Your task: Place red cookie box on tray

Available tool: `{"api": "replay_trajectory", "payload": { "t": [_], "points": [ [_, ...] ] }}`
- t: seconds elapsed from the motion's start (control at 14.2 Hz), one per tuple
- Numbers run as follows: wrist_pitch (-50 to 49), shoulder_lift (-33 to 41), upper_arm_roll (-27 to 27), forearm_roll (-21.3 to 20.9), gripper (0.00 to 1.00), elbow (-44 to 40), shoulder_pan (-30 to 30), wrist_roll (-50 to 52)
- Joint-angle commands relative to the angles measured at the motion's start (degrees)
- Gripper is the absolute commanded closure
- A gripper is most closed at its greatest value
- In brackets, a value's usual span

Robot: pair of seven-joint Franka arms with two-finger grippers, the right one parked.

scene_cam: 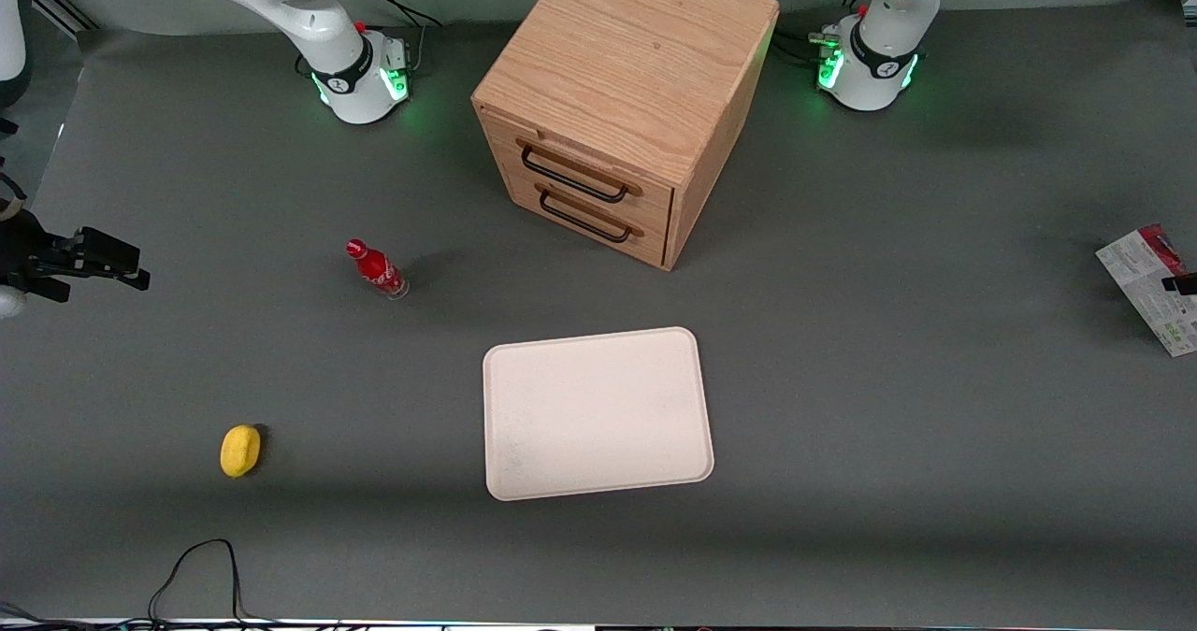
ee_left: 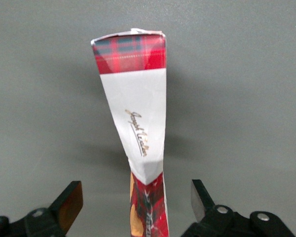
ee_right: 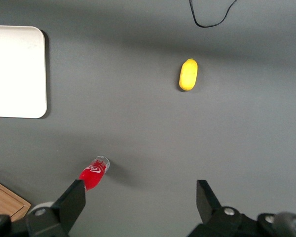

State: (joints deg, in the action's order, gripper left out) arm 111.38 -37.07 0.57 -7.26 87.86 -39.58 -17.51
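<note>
- The red cookie box (ee_left: 138, 123) sat right between the claw (ee_left: 137, 197) fingers in the left wrist view, standing on edge with its narrow side up: tartan at one end, a white band with gold script in the middle.
- The claw was spread wide, a finger (ee_left: 69, 200) on each side of the carton with grey desk (scene_cam: 888, 379) showing in the gaps, so nothing was pinching it as far as I could see.
- From the front, the box (scene_cam: 1148, 287) was way out at the working arm's end of the desk, partly cut off by the frame edge, white-grey printed face showing.
- The tray (scene_cam: 598, 413) lay flat, well apart from the claw, toward the middle of the desk.
- The wooden two-drawer cabinet (scene_cam: 622, 98) stood farther from the front camera than the tray.
- Toward the parked arm's end, far from the claw: a small red bottle (scene_cam: 377, 268) and a yellow lemon-looking thing (scene_cam: 240, 450).
</note>
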Motion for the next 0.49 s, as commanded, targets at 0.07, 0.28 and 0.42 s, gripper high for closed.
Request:
{"api": "replay_trajectory", "payload": {
  "t": [0.07, 0.28, 0.42],
  "points": [
    [1.1, -1.5, 0.1, 0.7, 0.02, -1.8, 0.1, 0.5],
    [1.3, -1.6, 0.0, 0.6, 0.19, -1.7, 0.0, -0.1],
    [1.7, -1.6, 0.0, -0.2, 1.00, -1.8, 0.5, -1.6]
  ]
}}
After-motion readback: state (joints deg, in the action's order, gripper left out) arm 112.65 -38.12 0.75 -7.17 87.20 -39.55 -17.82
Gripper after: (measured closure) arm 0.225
